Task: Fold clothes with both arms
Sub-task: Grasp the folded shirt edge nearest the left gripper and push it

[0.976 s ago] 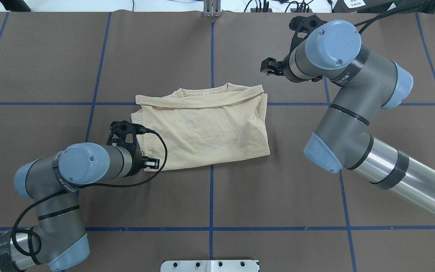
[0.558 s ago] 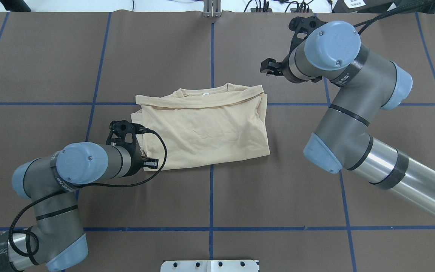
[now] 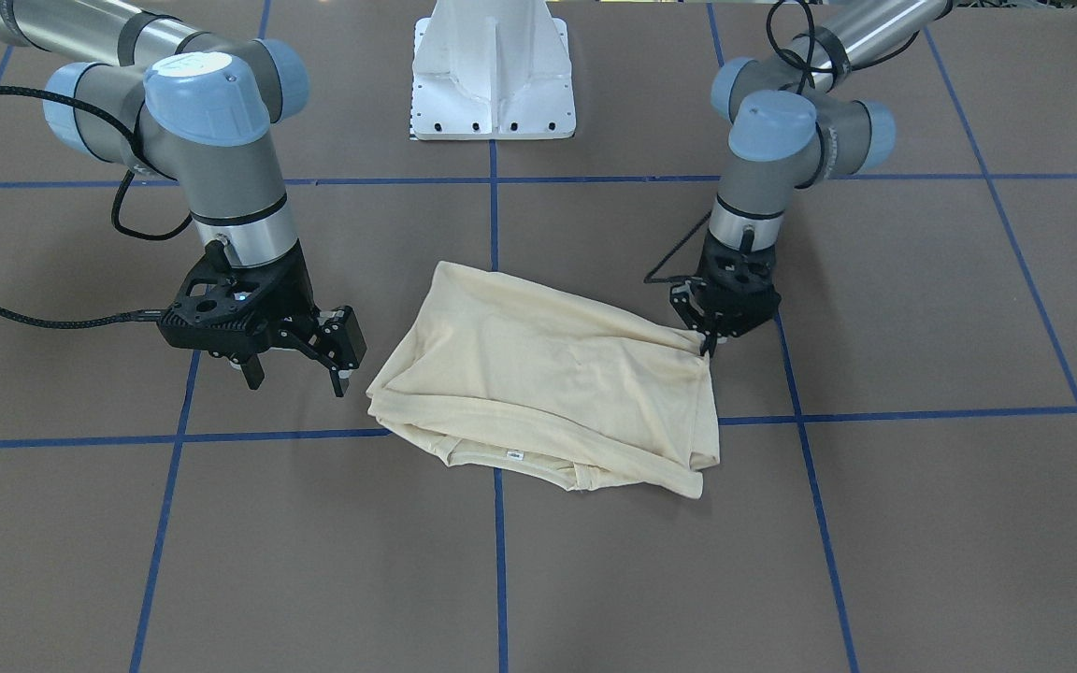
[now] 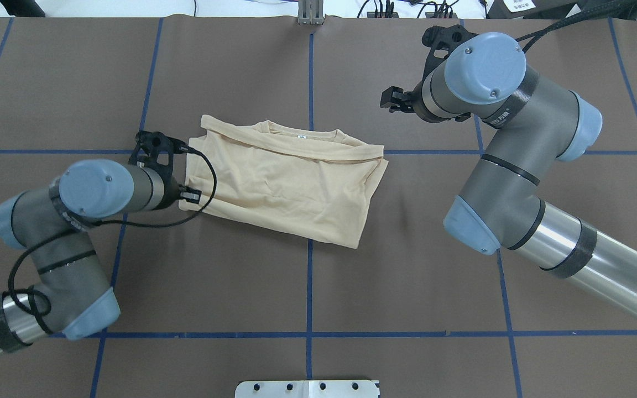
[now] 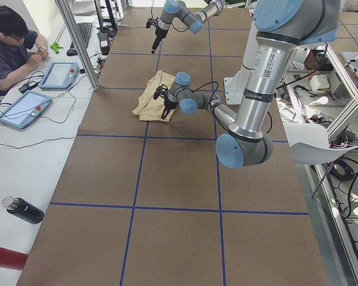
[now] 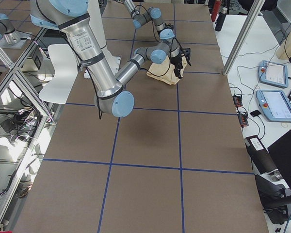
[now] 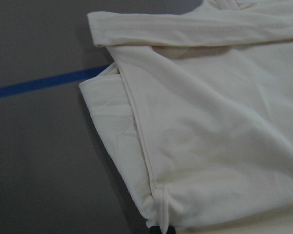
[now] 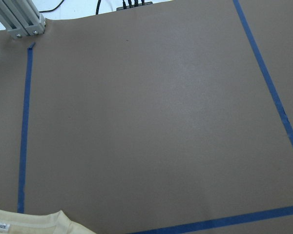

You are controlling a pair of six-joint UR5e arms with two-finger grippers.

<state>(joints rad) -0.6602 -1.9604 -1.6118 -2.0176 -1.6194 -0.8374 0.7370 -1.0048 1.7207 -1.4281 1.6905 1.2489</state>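
Note:
The pale cream-yellow T-shirt (image 4: 285,179) lies folded into a rough rectangle at the table's middle, collar and white neck label (image 4: 299,136) on the far side; no print shows. It also shows in the front view (image 3: 548,374). My left gripper (image 4: 188,194) is shut on the shirt's near-left corner, as the front view (image 3: 709,348) shows; the left wrist view shows the fabric (image 7: 210,122) bunched at its lower edge. My right gripper (image 3: 298,379) is open and empty, held above the table to the right of the shirt and apart from it (image 4: 389,99).
The brown table cover carries blue tape lines (image 4: 309,276). The white pedestal base (image 3: 492,75) stands at the robot's edge. An aluminium post (image 4: 311,14) stands at the far edge. An operator (image 5: 12,47) with tablets sits beyond the far side.
My left gripper has moved left and away from the robot with the corner in it. The shirt has slid left and turned with it. The right arm has hardly moved.

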